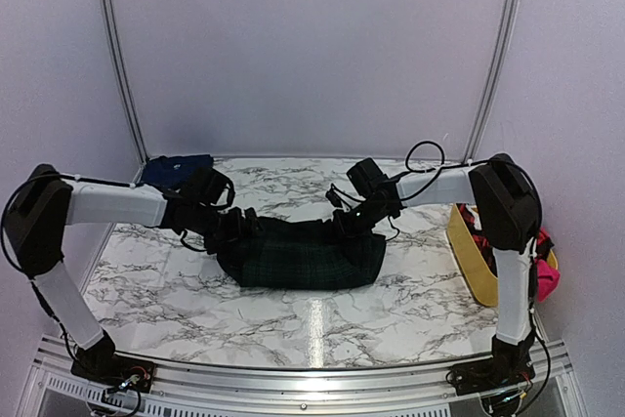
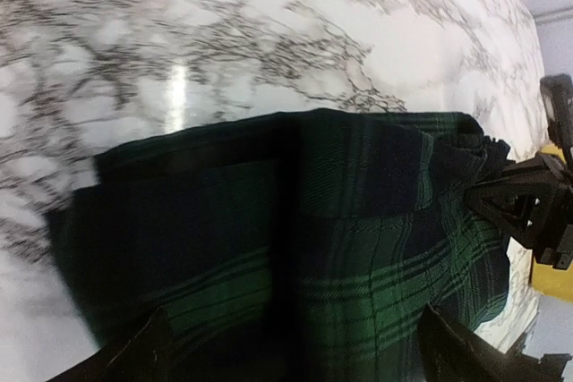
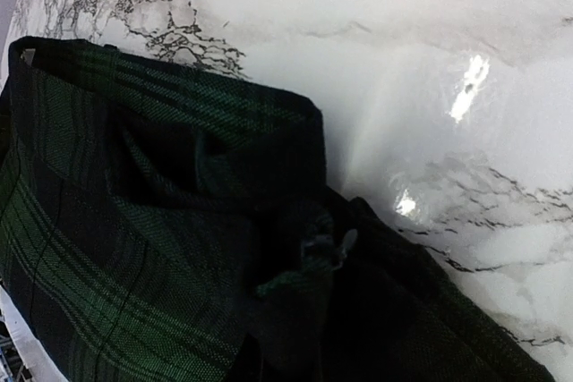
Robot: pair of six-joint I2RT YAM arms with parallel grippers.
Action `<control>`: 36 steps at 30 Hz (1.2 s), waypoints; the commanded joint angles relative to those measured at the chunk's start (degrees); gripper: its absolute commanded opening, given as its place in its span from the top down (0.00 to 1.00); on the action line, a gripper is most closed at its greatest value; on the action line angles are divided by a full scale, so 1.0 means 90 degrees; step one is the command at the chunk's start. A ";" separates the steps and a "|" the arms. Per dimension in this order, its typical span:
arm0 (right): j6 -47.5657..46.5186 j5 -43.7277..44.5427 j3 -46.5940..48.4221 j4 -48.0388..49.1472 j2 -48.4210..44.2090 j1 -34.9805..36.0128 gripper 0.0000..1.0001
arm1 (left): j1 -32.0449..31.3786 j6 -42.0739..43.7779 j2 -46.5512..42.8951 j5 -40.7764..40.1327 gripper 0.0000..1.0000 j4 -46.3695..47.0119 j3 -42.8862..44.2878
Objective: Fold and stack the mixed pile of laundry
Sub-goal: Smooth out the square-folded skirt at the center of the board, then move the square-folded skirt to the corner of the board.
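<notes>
Top view: nearest the lens the left arm base (image 1: 98,363) and right arm base (image 1: 500,370) are seen, bolted at the near edge of the marble table (image 1: 195,305). The plaid garment (image 1: 303,256) is laid mid-table as a wide, flattish band. The left gripper (image 1: 229,227) is placed at its left end, the right gripper (image 1: 347,222) at its right end. A navy-blue cloth (image 1: 176,170) is set in the far left corner, well apart from the plaid; whether it is folded cannot be told. A yellow tub (image 1: 467,246) is stood at the right edge, and a red-and-black piece (image 1: 479,229) is seen inside it. A pink piece (image 1: 547,278) is seen at the tub's right side, partly hidden by the right arm.

Left wrist view: the fingers (image 2: 448,351) are spread wide over the plaid and nothing is gripped. The right gripper is seen across the cloth, closed on a bunched corner.

Right wrist view: plaid fabric is puckered and drawn into the pincer, which is judged closed on it.

Progress, judged: the plaid is mid-fold and the navy is perhaps done. Two pieces are left at the tub, and no stack is formed yet.

Count: four garments, one tub, two arms, two grippers.
</notes>
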 commanded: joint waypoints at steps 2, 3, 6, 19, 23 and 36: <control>-0.0124 0.0220 0.0091 -0.0768 -0.0044 0.0008 0.92 | 0.0244 -0.1062 -0.1475 -0.0623 0.01 -0.1123 -0.0862; -0.0104 0.0206 0.0046 -0.0742 -0.0083 0.0005 0.92 | 0.0271 -0.1264 -0.1690 -0.0566 0.01 -0.1029 -0.1179; -0.0115 0.0214 -0.0015 -0.0721 -0.0062 0.0010 0.86 | 0.0294 -0.1679 -0.2234 -0.0260 0.01 0.0043 -0.2297; -0.0253 0.1292 0.0404 -0.1962 -0.1304 0.0114 0.43 | 0.0322 -0.1890 -0.1712 0.0875 0.01 0.2656 -0.3146; 0.0047 0.1200 0.0180 -0.1667 -0.1796 0.0442 0.46 | 0.0322 -0.2186 -0.1398 0.1153 0.01 0.3200 -0.3253; 0.0118 0.0217 -0.0541 -0.0937 -0.0443 0.0813 0.65 | 0.0322 -0.2425 -0.0595 0.1917 0.01 0.3649 -0.3053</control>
